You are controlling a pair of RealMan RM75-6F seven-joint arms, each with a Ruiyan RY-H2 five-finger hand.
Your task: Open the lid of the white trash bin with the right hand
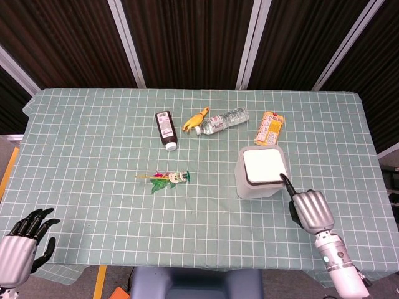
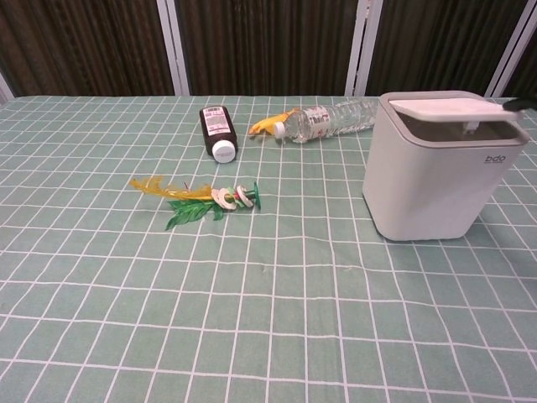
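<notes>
- Head view: the bin (image 1: 259, 187) stands right of centre in the frame, its white lid (image 1: 264, 166) framed by a dark gap along the rim.
- Head view: the right hand (image 1: 310, 209) sits at lower right, just beside the bin, with one dark finger (image 1: 287, 184) stretched up to the lid's near right corner; the other fingers look curled in, and it grasps nothing (a poke, not a grip).
- Head view: the left hand (image 1: 22, 244) lies at the lower left corner, fingers apart and holding nothing, well apart from everything else.
- Head view: a dark bottle (image 1: 165, 129), a yellow toy (image 1: 196, 119), a clear bottle (image 1: 224, 119) and an orange packet (image 1: 269, 128) lie across the upper middle; a sprig (image 1: 164, 179) lies at centre left.
- Chest view: the bin fills the right side, and its lid (image 2: 451, 107) is lifted off the grey rim, roughly level, with a dark opening (image 2: 457, 129) showing beneath it.
- Chest view: only a dark fingertip (image 2: 518, 104) shows, at the right edge against the lid's corner; the rest of the right hand is out of frame, as is the left.
- Progress, as I judge it: the lid has popped up but is only slightly raised (far from swung back), so the opening has begun and is not finished; whether it will rise by itself I cannot tell.
</notes>
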